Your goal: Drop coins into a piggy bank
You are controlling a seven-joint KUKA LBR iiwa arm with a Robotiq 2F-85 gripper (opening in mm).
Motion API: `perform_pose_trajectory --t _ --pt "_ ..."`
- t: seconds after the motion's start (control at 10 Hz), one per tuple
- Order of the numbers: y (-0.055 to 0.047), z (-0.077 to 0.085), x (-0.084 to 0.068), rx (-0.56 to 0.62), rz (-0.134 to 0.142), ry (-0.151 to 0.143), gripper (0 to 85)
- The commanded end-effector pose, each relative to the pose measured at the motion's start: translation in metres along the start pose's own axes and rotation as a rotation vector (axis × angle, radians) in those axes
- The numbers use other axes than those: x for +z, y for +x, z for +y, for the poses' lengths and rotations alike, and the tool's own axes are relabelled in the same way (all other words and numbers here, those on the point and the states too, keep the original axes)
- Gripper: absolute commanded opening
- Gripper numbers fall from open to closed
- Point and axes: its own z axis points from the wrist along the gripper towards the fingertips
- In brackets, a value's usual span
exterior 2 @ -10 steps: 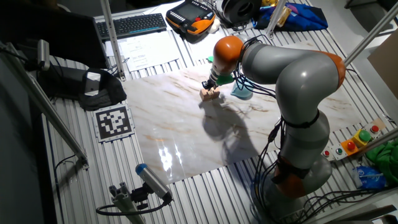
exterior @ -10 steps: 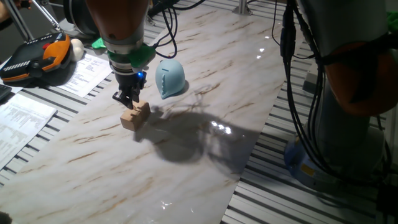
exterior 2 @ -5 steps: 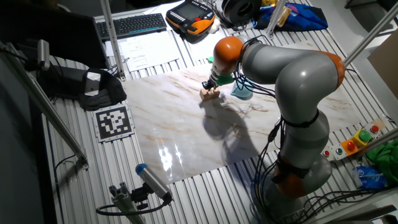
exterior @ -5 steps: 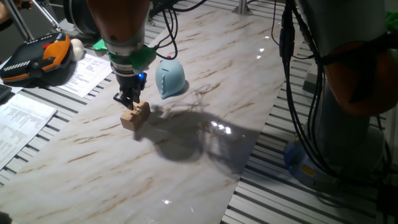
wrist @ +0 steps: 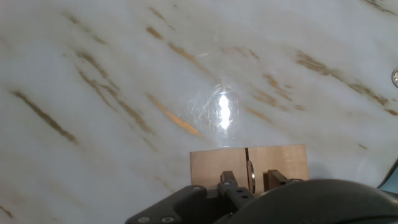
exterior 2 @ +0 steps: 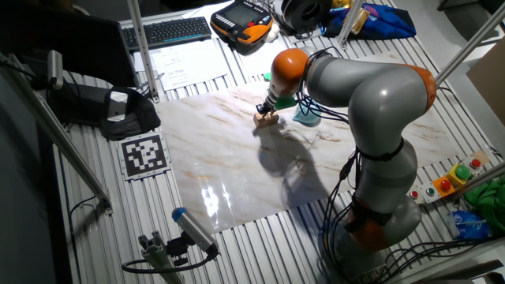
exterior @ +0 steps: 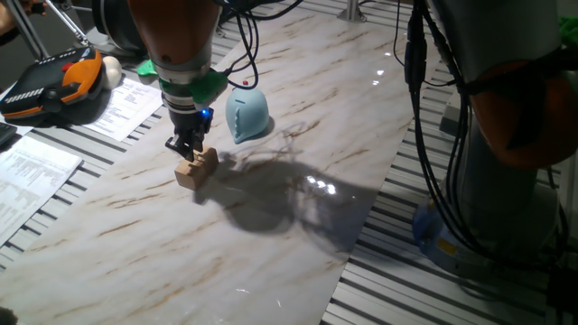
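Note:
The light blue piggy bank (exterior: 246,115) stands on the marble board, just right of my gripper; it also shows in the other fixed view (exterior 2: 306,116). Two tan wooden blocks (exterior: 196,169) sit side by side, and a thin coin (wrist: 250,173) stands on edge in the slot between them. My gripper (exterior: 188,155) is right down on top of the blocks (wrist: 217,163). In the hand view its fingers (wrist: 227,181) stand on either side of the coin, with a small gap on each side. A second small round disc (wrist: 395,76) lies at the right edge.
The marble board (exterior: 298,226) lies on a slatted table. A teach pendant (exterior: 54,86) and paper sheets (exterior: 32,167) lie to the left. The arm's base and cables (exterior: 506,135) stand on the right. A keyboard (exterior 2: 177,30) lies at the back.
The gripper has sunk a little lower onto the wooden blocks. The bank and the blocks have not moved.

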Motion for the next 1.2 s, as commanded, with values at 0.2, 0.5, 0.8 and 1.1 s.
perform_pose_trajectory --t 0.2,0.5,0.8,1.1 --pt "-0.0004 -0.0004 0.0004 -0.007 -0.001 0.000 34.0" --pt "-0.0009 -0.0007 0.0000 -0.017 -0.001 0.002 34.0" --pt "-0.0013 -0.0006 0.0004 -0.021 0.001 0.002 34.0" --pt "-0.0015 -0.0006 0.0009 -0.023 0.001 0.003 34.0"
